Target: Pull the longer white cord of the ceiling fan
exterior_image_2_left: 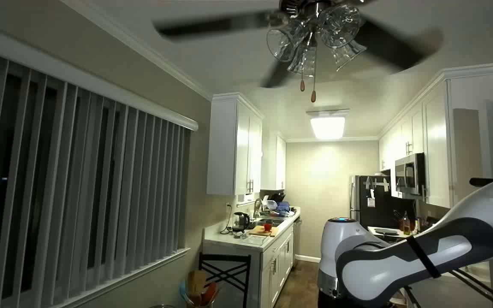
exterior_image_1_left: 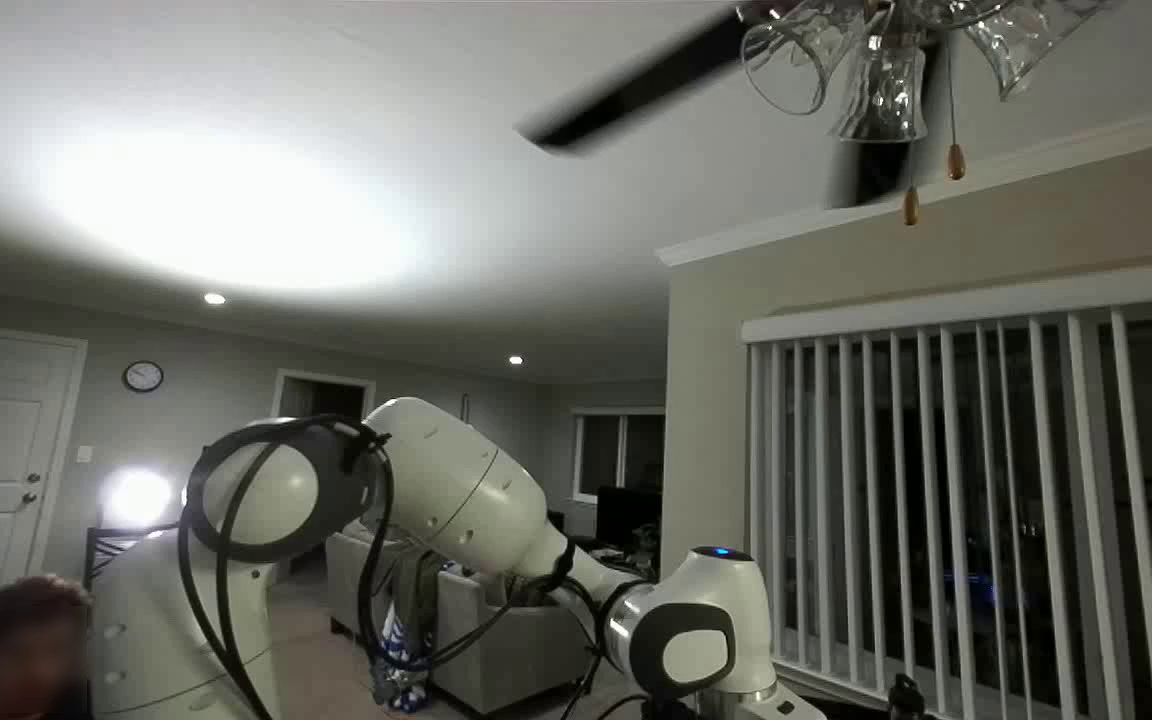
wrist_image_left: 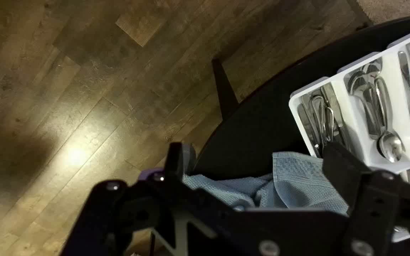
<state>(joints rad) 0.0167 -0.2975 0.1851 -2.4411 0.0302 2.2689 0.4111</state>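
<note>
The ceiling fan (exterior_image_1_left: 884, 85) hangs high in both exterior views, with glass lamp shades and dark, blurred blades (exterior_image_2_left: 310, 36). Two thin pull cords with tan knobs hang below it. The longer white cord ends in the lower knob (exterior_image_1_left: 911, 206); its knob also hangs lower in an exterior view (exterior_image_2_left: 313, 96). The shorter cord's knob (exterior_image_1_left: 955, 161) is beside it. My gripper (wrist_image_left: 256, 160) is open with nothing between its fingers in the wrist view, pointing down. It is far below the cords, cut off by the bottom edge in both exterior views.
Under the gripper are a dark round table (wrist_image_left: 255, 131), a blue cloth (wrist_image_left: 301, 181) and a white cutlery tray (wrist_image_left: 408, 138). Vertical blinds (exterior_image_1_left: 956, 500) cover the window. A person (exterior_image_1_left: 21, 650) is at the lower left. White kitchen cabinets (exterior_image_2_left: 225, 145) and a chair (exterior_image_2_left: 225, 259) stand behind.
</note>
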